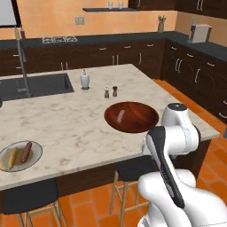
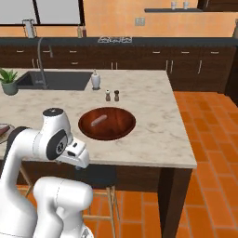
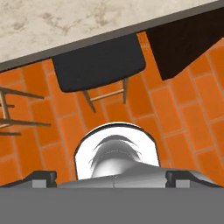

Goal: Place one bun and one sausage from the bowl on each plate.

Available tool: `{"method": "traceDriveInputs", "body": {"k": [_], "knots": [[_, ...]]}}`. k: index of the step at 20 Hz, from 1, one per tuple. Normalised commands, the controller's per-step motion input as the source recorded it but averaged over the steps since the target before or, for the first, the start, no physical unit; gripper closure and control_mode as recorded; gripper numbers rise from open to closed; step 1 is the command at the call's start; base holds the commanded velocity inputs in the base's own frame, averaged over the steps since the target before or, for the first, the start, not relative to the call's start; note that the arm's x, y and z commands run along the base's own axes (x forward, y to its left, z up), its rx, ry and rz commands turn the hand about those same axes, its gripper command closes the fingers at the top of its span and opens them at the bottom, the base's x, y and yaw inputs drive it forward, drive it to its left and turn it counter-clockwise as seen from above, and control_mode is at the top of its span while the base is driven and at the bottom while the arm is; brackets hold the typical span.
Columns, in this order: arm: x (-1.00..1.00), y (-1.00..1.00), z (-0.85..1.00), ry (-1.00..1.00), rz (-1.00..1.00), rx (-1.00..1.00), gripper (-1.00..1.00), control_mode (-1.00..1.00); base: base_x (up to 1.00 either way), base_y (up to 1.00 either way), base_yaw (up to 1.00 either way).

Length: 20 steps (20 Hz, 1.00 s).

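Observation:
The dark wooden bowl (image 1: 131, 116) (image 2: 107, 123) sits on the marble island near its front edge. One slim pale piece (image 1: 120, 116) (image 2: 98, 121) lies inside it; I cannot tell whether it is a sausage or a bun. A pale plate (image 1: 37, 153) at the island's front left holds a yellow bun (image 1: 9, 158) beside a reddish sausage (image 1: 26, 151). My gripper (image 3: 111, 178) is open and empty. It hangs above counter height, in front of the bowl, and points down at the orange tile floor, with its fingertips (image 3: 43, 177) wide apart.
Two small shakers (image 1: 106, 92) and a white bottle (image 1: 84, 80) stand behind the bowl. The sink (image 1: 35, 85) and faucet are at the back left, with a potted plant (image 2: 9, 81) beside them. Dark stools (image 1: 29, 197) (image 3: 98, 61) stand under the island's front edge.

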Motion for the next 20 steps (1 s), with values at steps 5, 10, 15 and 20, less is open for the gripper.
{"method": "traceDriveInputs", "body": {"k": [5, 10, 15, 20], "knots": [[0.0, 0.0, 0.0, 0.0, 0.0, 0.0, -1.0, 1.0, 0.51, 0.36, 0.1], [0.0, 0.0, 0.0, 0.0, 0.0, 0.0, -1.0, 1.0, 0.6, 0.29, 0.05], [0.0, 0.0, 0.0, 0.0, 0.0, 0.0, -1.0, 1.0, 0.48, 0.02, 0.0], [0.52, -0.05, 0.34, 0.01, -0.03, 0.08, -1.0, -1.0, 0.0, 0.0, 0.0]]}}
